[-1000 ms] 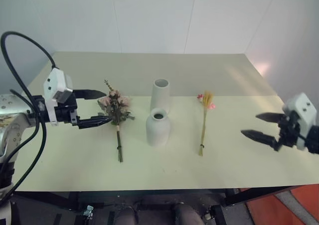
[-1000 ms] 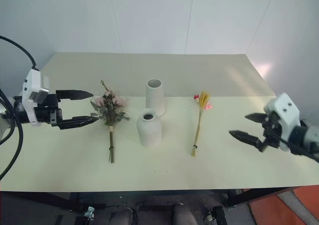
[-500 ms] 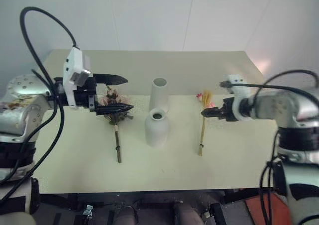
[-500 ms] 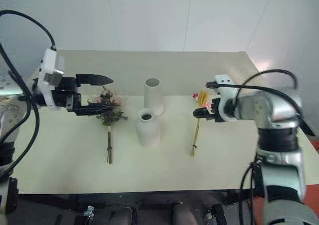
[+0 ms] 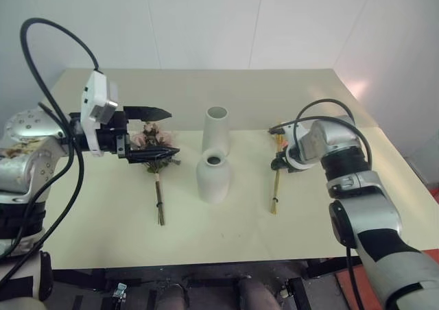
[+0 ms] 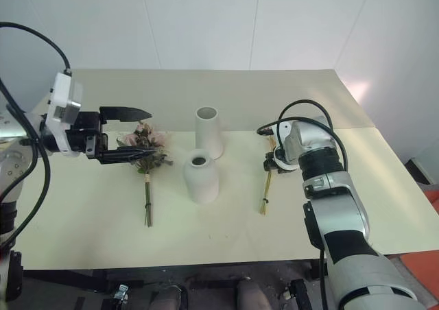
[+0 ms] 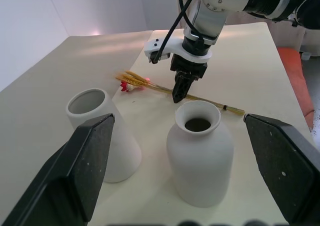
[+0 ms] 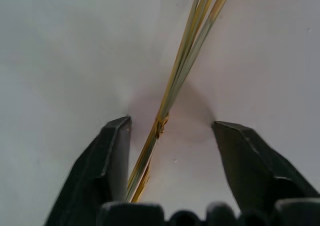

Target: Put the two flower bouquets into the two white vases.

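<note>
At frame left, the left claw [image 5: 156,132] stays wide open, hovering over the bushy pink-rose bouquet [image 5: 155,147] lying on the pale counter [image 5: 103,221], left of the two matte white vases [image 5: 215,154]. The right claw [image 8: 167,158] has swung in from the right edge and, fingers [image 8: 112,158] narrowing but not yet closed, straddles the thin orange-yellow grass sprig [image 5: 278,176] right of centre. A grasp there looks imminent.

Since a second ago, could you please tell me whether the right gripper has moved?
Yes. The right gripper has swung in from the table's right edge to the thin sprig, right of the rounded vase.
</note>
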Motion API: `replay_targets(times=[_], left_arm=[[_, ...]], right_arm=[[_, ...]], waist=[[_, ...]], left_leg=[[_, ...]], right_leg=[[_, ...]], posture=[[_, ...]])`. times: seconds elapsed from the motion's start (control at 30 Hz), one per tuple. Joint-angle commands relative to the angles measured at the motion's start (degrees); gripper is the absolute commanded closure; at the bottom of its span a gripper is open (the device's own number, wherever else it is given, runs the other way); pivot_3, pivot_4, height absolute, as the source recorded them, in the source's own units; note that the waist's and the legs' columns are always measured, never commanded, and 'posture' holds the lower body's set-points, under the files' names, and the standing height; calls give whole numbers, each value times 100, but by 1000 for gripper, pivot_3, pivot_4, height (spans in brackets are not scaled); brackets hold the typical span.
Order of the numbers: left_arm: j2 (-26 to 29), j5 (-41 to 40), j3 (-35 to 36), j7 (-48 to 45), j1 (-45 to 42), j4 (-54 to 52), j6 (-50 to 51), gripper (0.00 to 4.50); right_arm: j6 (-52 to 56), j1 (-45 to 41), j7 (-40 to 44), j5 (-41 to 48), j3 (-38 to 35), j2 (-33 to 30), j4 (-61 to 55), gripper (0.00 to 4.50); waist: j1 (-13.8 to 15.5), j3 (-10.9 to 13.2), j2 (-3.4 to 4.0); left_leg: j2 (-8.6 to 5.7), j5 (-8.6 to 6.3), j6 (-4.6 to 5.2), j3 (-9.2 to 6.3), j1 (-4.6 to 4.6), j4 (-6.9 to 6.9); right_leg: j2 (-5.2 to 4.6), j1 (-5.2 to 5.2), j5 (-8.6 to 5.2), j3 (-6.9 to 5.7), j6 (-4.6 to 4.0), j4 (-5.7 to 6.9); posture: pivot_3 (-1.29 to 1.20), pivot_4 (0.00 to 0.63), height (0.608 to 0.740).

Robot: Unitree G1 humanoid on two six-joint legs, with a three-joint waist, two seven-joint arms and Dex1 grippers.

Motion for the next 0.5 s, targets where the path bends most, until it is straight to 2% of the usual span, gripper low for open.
replay_targets(times=[0.03, 0.17, 0.3, 0.5], left_arm=[[134, -150, 337, 165, 87, -288, 63, 0], [107, -155, 483, 405, 281, -400, 75, 0], [143, -113, 626, 596, 524, -513, 51, 0], [203, -168, 902, 887, 936, -584, 167, 0]], right_arm=[[-205, -220, 160, -156, 41, 1, 111, 3039], [-255, -197, 225, -235, -28, -7, 168, 4487], [-324, -105, 152, -267, -358, -127, -42, 4487], [-1137, 577, 244, -75, -1242, -599, -1561, 4487]], waist=[[6, 0, 0], [14, 0, 0], [19, 0, 0], [59, 1, 2]], left_leg=[[0, 0, 0, 0, -1, 0], [0, 0, 0, 0, -1, 0], [0, 0, 0, 0, -1, 0], [-2, 0, 0, -1, -8, -1]], right_leg=[[0, 0, 0, 0, 0, 0], [-1, 0, 0, 0, 0, -1], [-1, 0, 0, -1, 0, 0], [-4, -2, 0, -4, 0, -5]], posture=[[0, 150, 740], [0, 150, 740], [0, 150, 740], [0, 150, 740]])
